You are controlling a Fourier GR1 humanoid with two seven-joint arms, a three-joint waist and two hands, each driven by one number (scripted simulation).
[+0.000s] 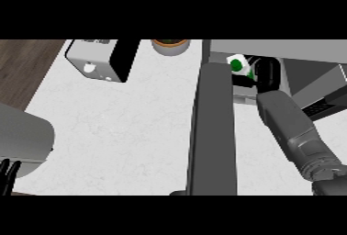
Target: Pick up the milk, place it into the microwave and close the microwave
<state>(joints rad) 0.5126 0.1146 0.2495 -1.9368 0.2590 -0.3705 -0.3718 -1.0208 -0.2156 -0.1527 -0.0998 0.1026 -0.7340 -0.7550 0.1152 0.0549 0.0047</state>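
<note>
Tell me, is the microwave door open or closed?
Open. The microwave door sticks out toward the robot over the counter, and the right hand reaches past it, holding the milk at the opening.

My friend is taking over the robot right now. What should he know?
Right hand: reached into the microwave, curled round the milk.
Left hand: resting at the lower left edge, fingers up, holding nothing.
Door: wide open, sticking out over the counter toward the robot.
Done: milk picked up and brought to the microwave.
Left: let go of the milk, pull the right hand out, shut the door.
Nearby, not part of the job: a toaster and a round pot at the back.
</note>
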